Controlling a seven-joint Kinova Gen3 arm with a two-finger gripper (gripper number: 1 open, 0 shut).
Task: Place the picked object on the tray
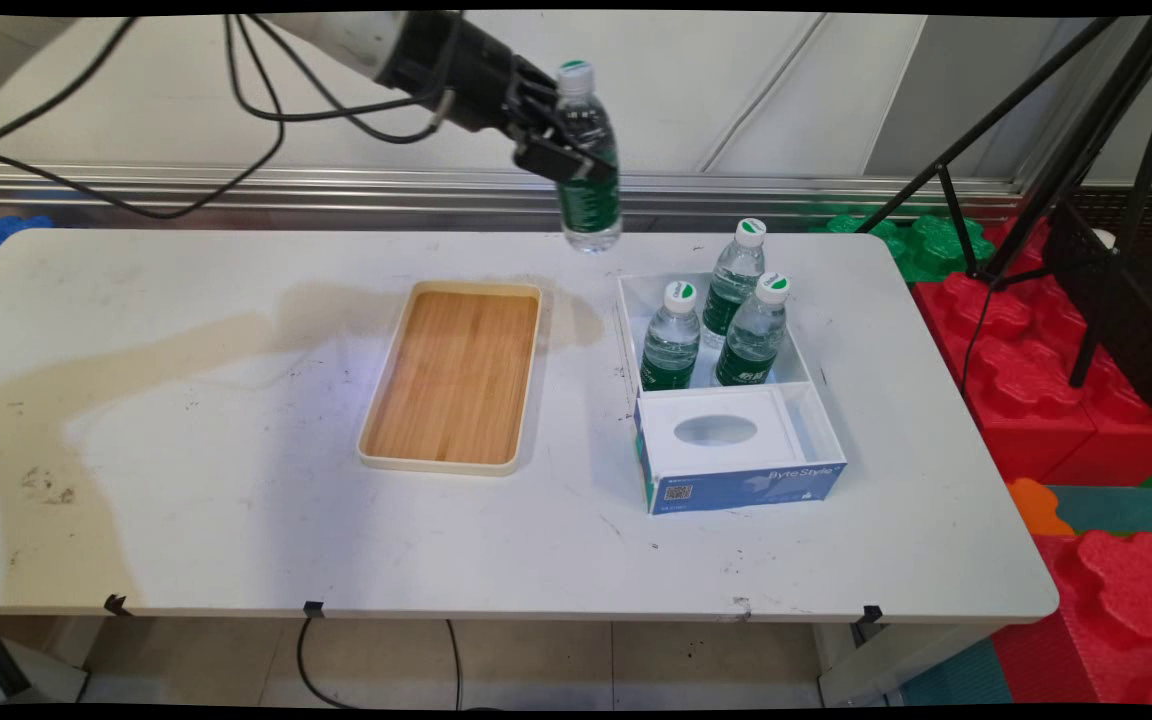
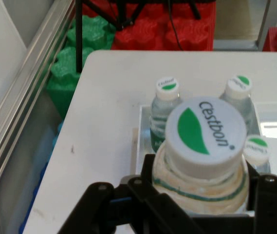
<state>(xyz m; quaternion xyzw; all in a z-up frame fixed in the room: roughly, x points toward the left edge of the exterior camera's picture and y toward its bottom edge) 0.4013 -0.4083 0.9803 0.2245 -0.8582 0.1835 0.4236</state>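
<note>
Your wooden tray (image 1: 452,377) lies empty left of centre on the white table (image 1: 186,450), its long side running from near edge to far. Above and just right of the tray's far end, your gripper (image 1: 558,148) hangs high over the table's far edge, clamped on a water bottle (image 1: 587,160) that stands nearly upright. Below and to the right, a white box (image 1: 731,395) holds three more bottles (image 1: 716,320) in its far half. The hand view looks down on the held bottle's cap (image 2: 205,129).
</note>
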